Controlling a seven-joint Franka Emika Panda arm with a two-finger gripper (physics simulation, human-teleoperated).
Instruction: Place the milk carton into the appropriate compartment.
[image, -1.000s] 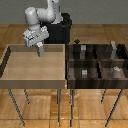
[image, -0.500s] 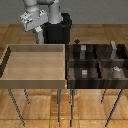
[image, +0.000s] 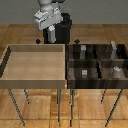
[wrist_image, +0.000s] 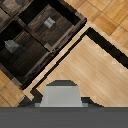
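**A:** Where is the milk carton (wrist_image: 60, 95) right now?

**B:** It's up at the gripper (image: 48, 27). In my wrist view I see its pale body and peaked top tight against the hand. The floor of the light wooden tray (image: 10, 67) lies well below it. I can't see the fingers themselves, but a carton hanging there clear of the floor tells me the claw is pinching it.

**A:** So the step is the carry across?

**B:** That's my reading. The arm sits high near the tray's far wall, and the dark compartment bin (image: 68, 62) is on the exterior view's right, touching the tray.

**A:** What makes it go well?

**B:** Height first. I want the carton's base to clear both the tray rim and the bin's dividers before I travel sideways. I also want to move level, so the carton doesn't swing in the grip.

**A:** Anything in the way?

**B:** Each compartment already shows something: a small grey cube (image: 85, 73), a taller grey box (image: 114, 47) and two small pale pieces. I'd centre over the chosen cell, descend straight, and release low so the carton lands upright, not tipped against a divider.
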